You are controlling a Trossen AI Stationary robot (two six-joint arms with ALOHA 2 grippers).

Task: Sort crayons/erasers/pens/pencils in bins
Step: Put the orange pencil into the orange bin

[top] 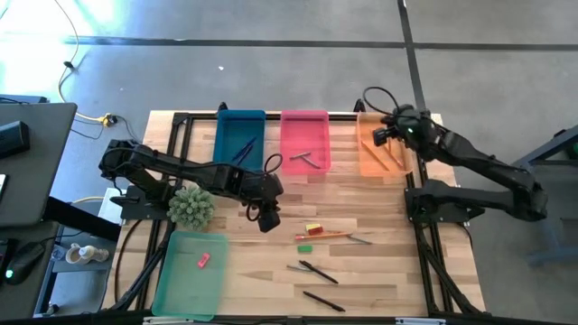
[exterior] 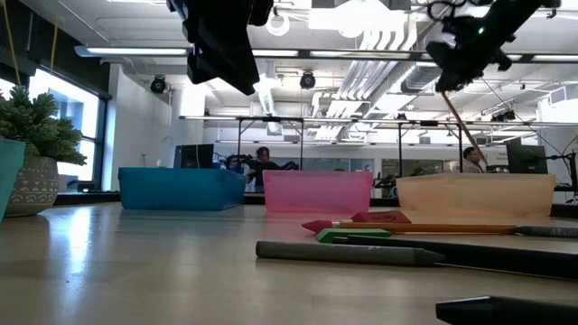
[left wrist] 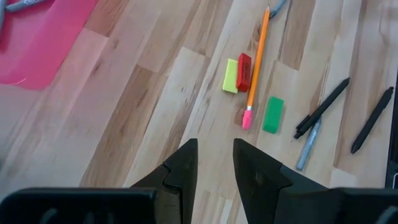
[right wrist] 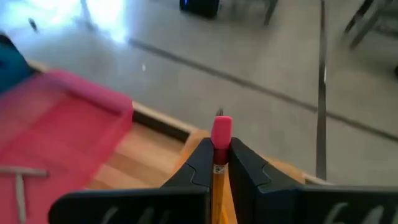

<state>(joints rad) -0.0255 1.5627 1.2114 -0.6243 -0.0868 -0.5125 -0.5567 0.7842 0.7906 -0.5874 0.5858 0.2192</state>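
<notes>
The right gripper (right wrist: 217, 163) is clamped on a pencil (right wrist: 219, 155), pink eraser end up, above the orange bin (top: 366, 153). The left gripper (left wrist: 214, 163), fingers slightly parted and empty, hovers over the table (top: 379, 271) near a yellow eraser (left wrist: 231, 76), a green eraser (left wrist: 273, 114) and another pencil (left wrist: 257, 59).
</notes>
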